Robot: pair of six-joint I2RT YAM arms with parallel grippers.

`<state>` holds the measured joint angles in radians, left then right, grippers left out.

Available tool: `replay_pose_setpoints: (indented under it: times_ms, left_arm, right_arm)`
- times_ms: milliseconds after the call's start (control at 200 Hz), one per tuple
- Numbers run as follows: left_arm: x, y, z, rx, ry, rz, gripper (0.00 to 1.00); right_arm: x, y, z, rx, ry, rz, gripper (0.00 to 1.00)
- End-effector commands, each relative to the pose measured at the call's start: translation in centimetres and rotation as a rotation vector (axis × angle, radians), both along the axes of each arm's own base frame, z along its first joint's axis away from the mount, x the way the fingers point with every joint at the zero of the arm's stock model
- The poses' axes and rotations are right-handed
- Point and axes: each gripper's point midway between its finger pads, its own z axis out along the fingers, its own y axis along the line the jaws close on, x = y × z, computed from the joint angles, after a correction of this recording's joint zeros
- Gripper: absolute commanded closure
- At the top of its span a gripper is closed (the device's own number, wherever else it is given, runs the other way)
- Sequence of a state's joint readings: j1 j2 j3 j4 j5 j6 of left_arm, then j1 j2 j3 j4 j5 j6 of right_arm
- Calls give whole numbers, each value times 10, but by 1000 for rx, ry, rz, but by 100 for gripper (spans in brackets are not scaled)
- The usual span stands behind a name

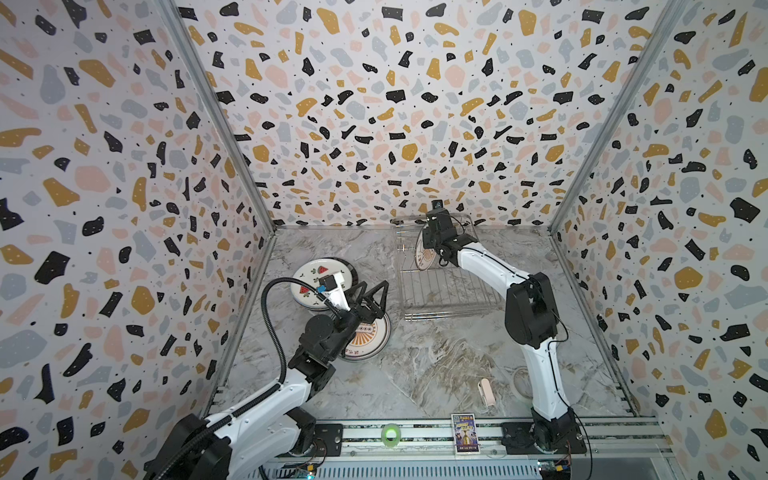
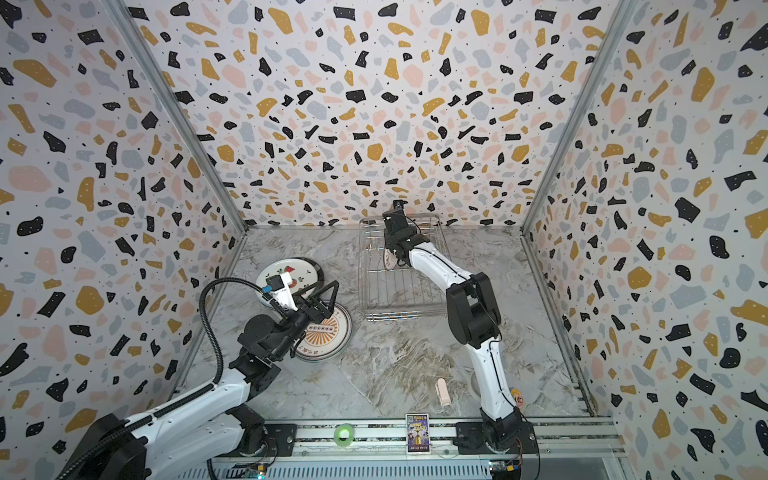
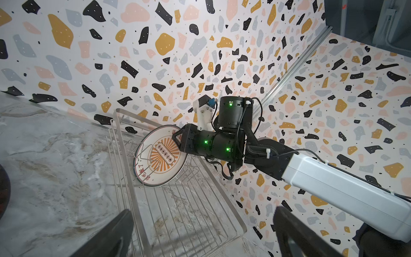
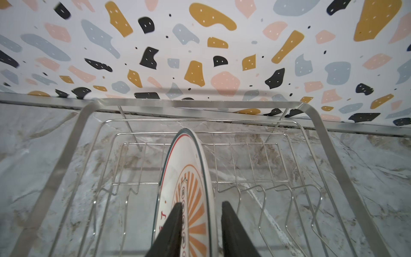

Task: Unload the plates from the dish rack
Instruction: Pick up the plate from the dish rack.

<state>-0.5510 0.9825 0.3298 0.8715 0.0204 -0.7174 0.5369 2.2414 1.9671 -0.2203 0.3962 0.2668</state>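
While our left gripper (image 1: 376, 286) gapes wide, our right gripper (image 4: 202, 203) narrowly straddles the glossy round plate (image 4: 184, 160) in the thin-wired dish rack (image 4: 222, 103); we cannot tell whether it clamps.

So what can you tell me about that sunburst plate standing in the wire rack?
The round white plate with an orange sunburst looks ceramic, with thin green and red rim lines and red lettering. It stands on edge, tilted, between upright prongs of the silver wire dish rack, the only plate there. The right gripper straddles its rim, one black finger on each side; whether they pinch it is unclear.
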Motion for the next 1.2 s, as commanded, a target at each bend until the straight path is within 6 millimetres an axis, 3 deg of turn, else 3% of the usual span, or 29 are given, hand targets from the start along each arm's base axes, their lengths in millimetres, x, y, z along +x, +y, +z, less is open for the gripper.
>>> replay_pose_setpoints:
  times_ms: [0, 170, 541, 826, 1196]
  left_arm:
    - [-2, -5, 20, -26, -76, -13, 0]
    - [-1, -8, 11, -28, -55, -10, 0]
    - [-2, -9, 5, -37, -33, -13, 0]
    - [-4, -4, 5, -37, -32, 5, 0]
    - [-8, 0, 2, -44, -29, 10, 0]
  right_arm:
    - [-1, -11, 14, -54, -9, -55, 70]
    - [-3, -15, 7, -93, -6, -93, 76]
    - [-8, -10, 15, -175, -36, -122, 86]
    - [-11, -6, 41, -190, -83, -128, 89]
    - [-23, 0, 91, -203, -175, -133, 90]
